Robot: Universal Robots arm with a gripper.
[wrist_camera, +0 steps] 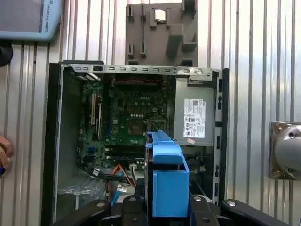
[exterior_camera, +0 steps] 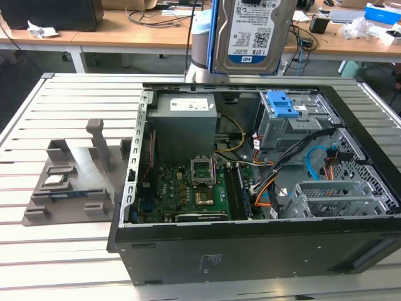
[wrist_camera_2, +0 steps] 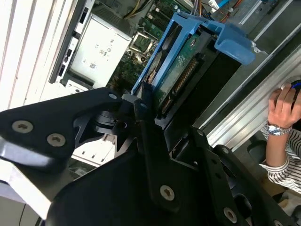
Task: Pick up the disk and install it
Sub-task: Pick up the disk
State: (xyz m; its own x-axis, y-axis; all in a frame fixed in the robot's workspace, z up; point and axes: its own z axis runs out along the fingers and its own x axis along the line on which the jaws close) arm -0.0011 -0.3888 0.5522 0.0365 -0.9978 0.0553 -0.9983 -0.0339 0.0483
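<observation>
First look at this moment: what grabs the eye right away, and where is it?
The disk, silver with a blue frame, hangs label-out above the open computer case, at the top of the exterior view. In the first wrist view the pincer is shut on its blue frame, with the motherboard below. A grey parts holder sits on the slatted table at the exterior view's left.

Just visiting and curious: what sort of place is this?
Probably a robotics lab or workshop: an open computer case lies on a slatted metal table, the arm's tool holds the disk above it, and cable-strewn desks stand behind.
</observation>
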